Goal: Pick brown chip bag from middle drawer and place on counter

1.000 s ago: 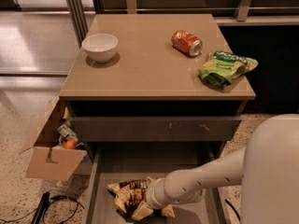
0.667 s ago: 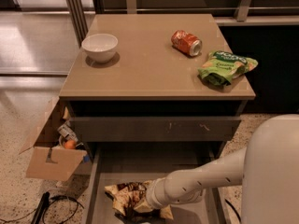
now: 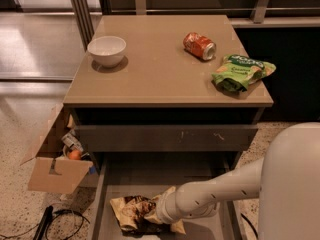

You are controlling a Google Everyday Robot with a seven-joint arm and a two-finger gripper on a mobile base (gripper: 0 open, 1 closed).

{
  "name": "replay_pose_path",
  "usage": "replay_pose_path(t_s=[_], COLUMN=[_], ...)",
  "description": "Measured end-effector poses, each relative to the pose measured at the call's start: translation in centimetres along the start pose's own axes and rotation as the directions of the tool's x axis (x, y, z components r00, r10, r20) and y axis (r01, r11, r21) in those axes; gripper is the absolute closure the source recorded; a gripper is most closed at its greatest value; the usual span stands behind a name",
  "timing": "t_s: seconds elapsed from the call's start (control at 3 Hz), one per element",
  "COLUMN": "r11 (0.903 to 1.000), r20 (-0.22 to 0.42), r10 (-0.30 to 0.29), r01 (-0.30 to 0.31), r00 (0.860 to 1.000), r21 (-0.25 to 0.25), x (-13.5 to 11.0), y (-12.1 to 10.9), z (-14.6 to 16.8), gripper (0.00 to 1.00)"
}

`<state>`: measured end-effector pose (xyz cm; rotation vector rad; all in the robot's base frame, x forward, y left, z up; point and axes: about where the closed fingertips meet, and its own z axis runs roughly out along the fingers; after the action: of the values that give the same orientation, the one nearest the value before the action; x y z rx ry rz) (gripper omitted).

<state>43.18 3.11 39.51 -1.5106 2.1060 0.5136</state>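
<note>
The brown chip bag [image 3: 129, 211] lies crumpled on the bottom of the open middle drawer [image 3: 150, 176], near its front. My gripper [image 3: 154, 218] is down in the drawer at the bag's right side, pressed against it; the white wrist hides the tips. The arm reaches in from the lower right. The tan counter [image 3: 160, 69] is above, on top of the grey cabinet.
On the counter stand a white bowl [image 3: 106, 50] at the left, an orange can [image 3: 199, 45] on its side and a green chip bag [image 3: 241, 72] at the right. A scratched drawer front [image 3: 165, 137] is above the open drawer. A cardboard box [image 3: 57, 164] sits on the floor at the left.
My gripper has closed, almost still in the drawer, and the brown chip bag has moved a little left.
</note>
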Motion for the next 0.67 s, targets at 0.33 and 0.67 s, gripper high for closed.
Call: replay_pose_path(t_s=[0.33,0.67], r11=[1.0,0.9997], r20=[0.0,0.0], r10=[-0.001,-0.013], r01=[0.001,0.013], r00=[1.0,1.0], r21=[-0.002,-0.023], x=[-0.05,-0.56], y=[0.02,0.15], z=[0.0,-0.04], gripper=[1.0,1.0])
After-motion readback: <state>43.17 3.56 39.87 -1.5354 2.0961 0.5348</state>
